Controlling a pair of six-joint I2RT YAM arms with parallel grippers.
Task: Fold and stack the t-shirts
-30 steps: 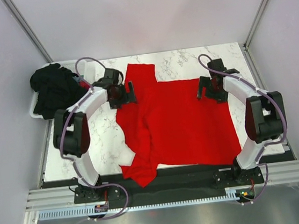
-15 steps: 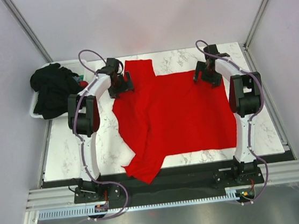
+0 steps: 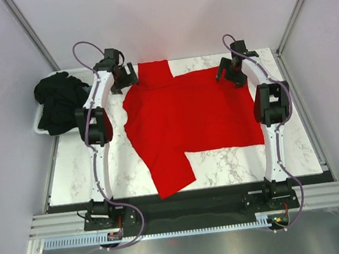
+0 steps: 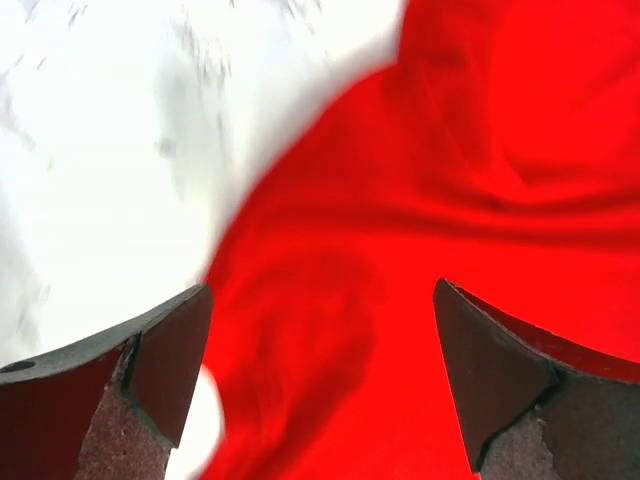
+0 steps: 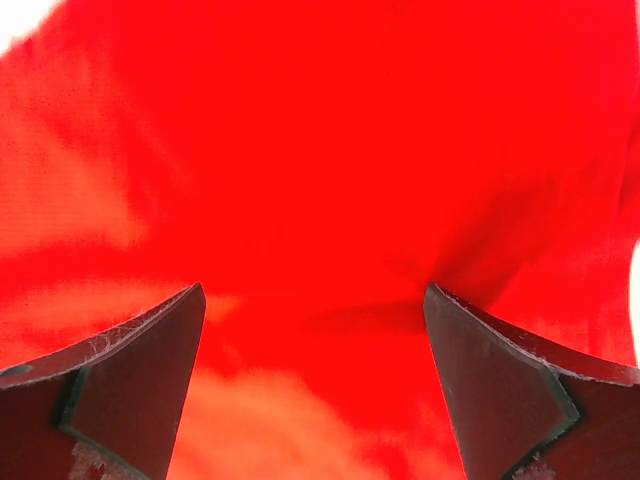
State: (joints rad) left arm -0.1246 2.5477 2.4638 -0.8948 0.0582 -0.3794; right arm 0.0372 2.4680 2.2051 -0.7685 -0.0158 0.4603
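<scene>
The heap of black shirts [image 3: 59,103] covered most of the white tub [image 3: 39,131], and I couldn't count them. Up close, the red shirt [image 5: 320,150] was a blur running past every edge of the right wrist view.

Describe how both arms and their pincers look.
Both the left arm and right arm have slim white links joined by chunky black joint housings, on black bases. A purplish-grey cable loops along each. The left pincer and right pincer are black, with dark wedge-shaped fingers.
</scene>
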